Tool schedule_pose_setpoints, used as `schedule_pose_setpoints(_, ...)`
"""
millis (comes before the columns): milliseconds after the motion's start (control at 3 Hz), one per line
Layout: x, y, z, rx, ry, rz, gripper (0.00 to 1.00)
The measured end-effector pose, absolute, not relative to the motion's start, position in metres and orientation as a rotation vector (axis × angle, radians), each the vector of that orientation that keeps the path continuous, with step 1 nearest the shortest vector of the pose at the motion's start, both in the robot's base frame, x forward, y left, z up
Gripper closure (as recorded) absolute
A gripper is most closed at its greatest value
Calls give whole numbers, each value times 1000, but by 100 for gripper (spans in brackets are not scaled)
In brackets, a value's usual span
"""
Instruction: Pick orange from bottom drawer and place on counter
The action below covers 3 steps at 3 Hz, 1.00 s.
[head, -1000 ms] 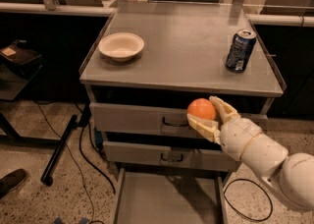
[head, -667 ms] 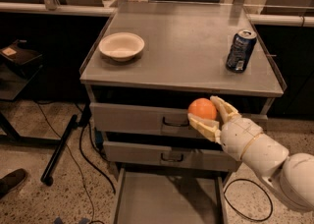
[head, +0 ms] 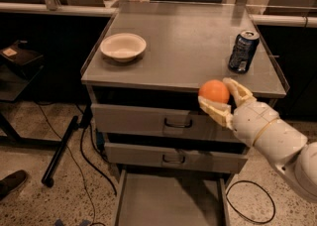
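At the front edge of the counter [head: 188, 41], right of centre, the gripper [head: 218, 94] clasps the orange [head: 213, 91] between its two cream fingers, one curving over the fruit's right side and the other cupping it from beneath. The orange hangs in the air about level with the counter's front lip (whether it is already over the surface or just in front of it, I cannot tell). The pale arm [head: 282, 143] reaches in from the lower right. Below, the bottom drawer [head: 168, 197] stands pulled out towards the camera, while the two upper drawers [head: 143, 120] are shut. On the counter, a cream bowl [head: 123, 46] sits near the left side and a dark blue can [head: 243, 51] stands upright near the right edge, close behind the gripper.
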<state>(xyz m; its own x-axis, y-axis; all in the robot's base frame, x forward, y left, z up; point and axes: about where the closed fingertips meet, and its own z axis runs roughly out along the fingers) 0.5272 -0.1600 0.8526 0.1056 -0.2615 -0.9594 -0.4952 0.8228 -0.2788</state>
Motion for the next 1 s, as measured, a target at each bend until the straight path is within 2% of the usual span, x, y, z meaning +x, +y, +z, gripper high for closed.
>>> schedule_pose_setpoints(333,541,-158,897,-667,1420,164,100)
schedule_pose_setpoints(667,543,-162,903,-659,1414,159,100)
schedule_pose_setpoints(1000,574,-146,920,-715,1395,162,100)
